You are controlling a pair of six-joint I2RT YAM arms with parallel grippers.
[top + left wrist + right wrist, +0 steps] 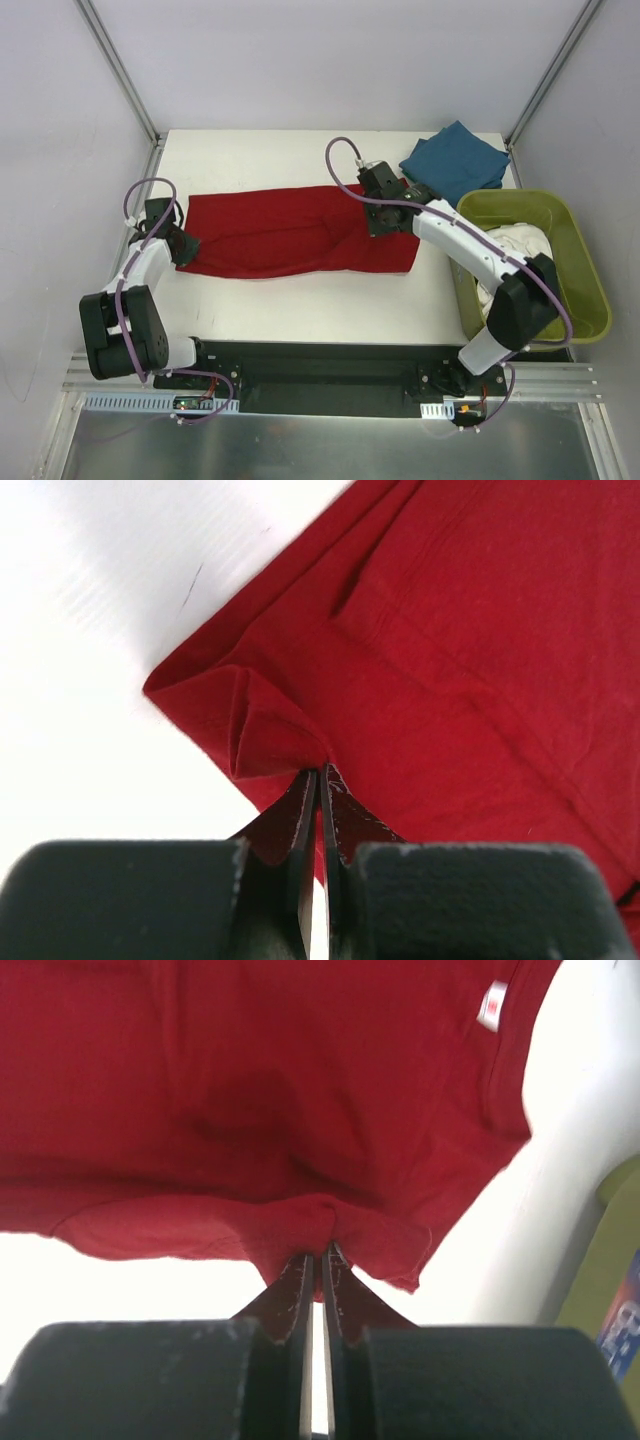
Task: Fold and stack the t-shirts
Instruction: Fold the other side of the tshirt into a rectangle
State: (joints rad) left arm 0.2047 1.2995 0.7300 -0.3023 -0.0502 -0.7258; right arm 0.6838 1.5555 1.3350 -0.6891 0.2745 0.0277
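The deep red t-shirt (290, 235) lies folded into a long band across the middle of the white table (300, 300). My left gripper (180, 243) is shut on its left end, pinching a bunched fold of red cloth (270, 735). Towards the other end my right gripper (385, 215) is shut on the near edge, with a pinch of cloth (320, 1225) between its tips. The small white neck label (493, 1005) shows in the right wrist view. A folded teal-blue t-shirt (456, 160) rests at the back right. A white t-shirt (520, 245) lies crumpled in the tub.
An olive-green plastic tub (585, 270) stands at the table's right side, right next to my right arm. White walls with metal corner posts enclose the table at the back and sides. The black base rail (320, 375) runs along the near edge.
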